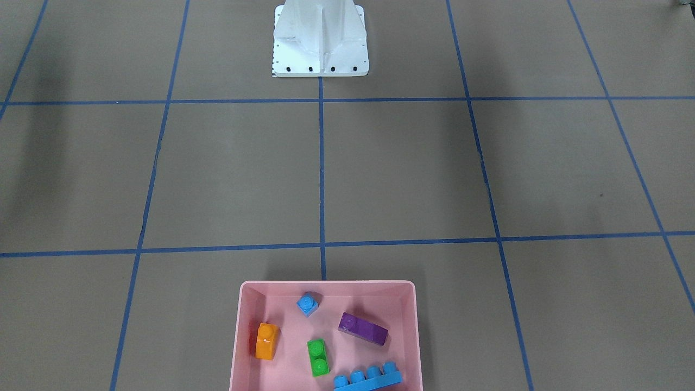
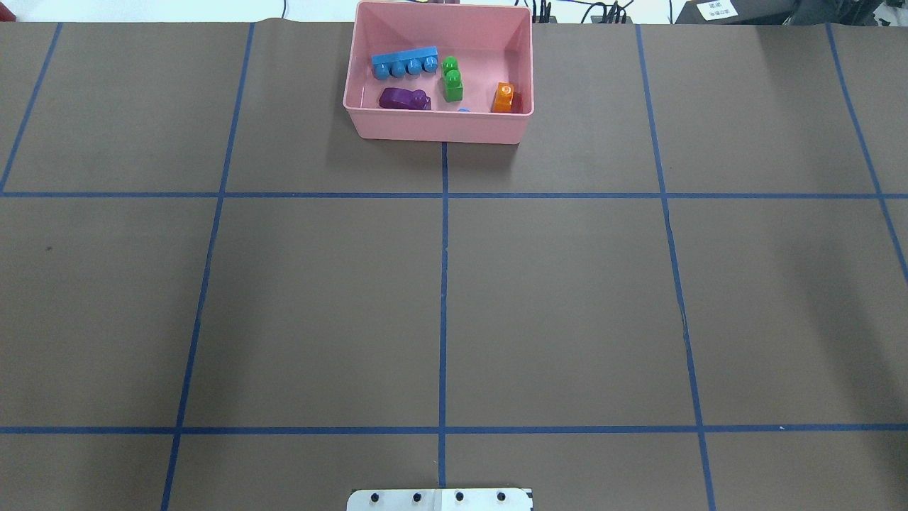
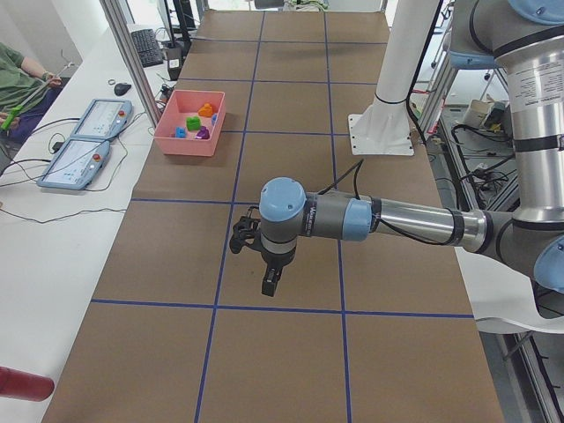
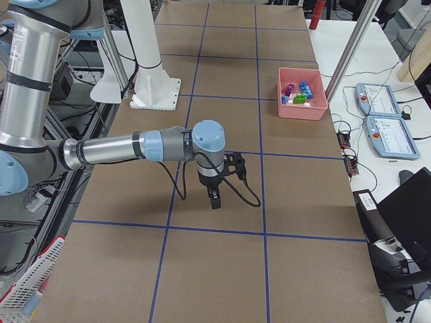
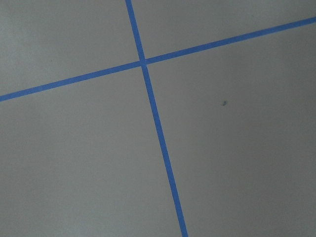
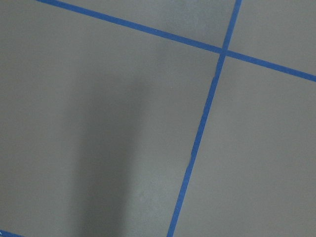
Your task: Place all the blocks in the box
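**Exterior left and exterior right views: both arms away from the box, all five blocks inside**

1. The left gripper (image 3: 271, 284) hangs above the table (image 2: 567, 298), well apart from the box (image 2: 440, 129). It holds nothing, but its opening cannot be told.
2. The right gripper (image 4: 215, 200) hangs likewise. It is empty too, and its opening cannot be told either. Both wrist views show only table and tape lines (image 5: 158, 133).
3. The box holds the orange block (image 1: 266, 341), purple block (image 1: 362, 328), green block (image 1: 317, 357), small blue block (image 1: 308, 303) and long blue block (image 1: 369, 377).
4. No block lies on the visible table outside the box.

Assessment: the task appears complete, and no step appears to be left.
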